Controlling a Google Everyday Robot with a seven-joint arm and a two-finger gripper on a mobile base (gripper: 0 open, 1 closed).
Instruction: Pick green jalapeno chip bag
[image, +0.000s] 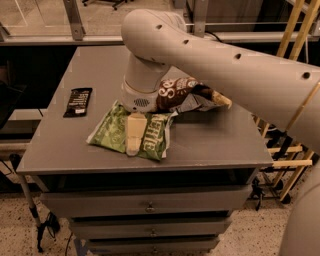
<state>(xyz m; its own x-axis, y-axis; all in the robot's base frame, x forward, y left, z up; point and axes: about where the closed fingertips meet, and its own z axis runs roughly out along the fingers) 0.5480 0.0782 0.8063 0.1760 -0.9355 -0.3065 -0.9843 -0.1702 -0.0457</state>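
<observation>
The green jalapeno chip bag (109, 133) lies flat on the grey table (215, 145), near the front edge and left of centre. Its white lettering shows on the right half. My gripper (135, 136) hangs from the thick white arm and points down onto the middle of the bag, covering its centre strip. The wrist hides the bag's back edge.
A brown-and-tan snack bag (186, 93) lies just behind and to the right of the green bag, partly behind my wrist. A small black bar (78, 101) lies at the left side of the table. Drawers (150, 206) sit below the top. A wooden rack (296, 40) stands at the right.
</observation>
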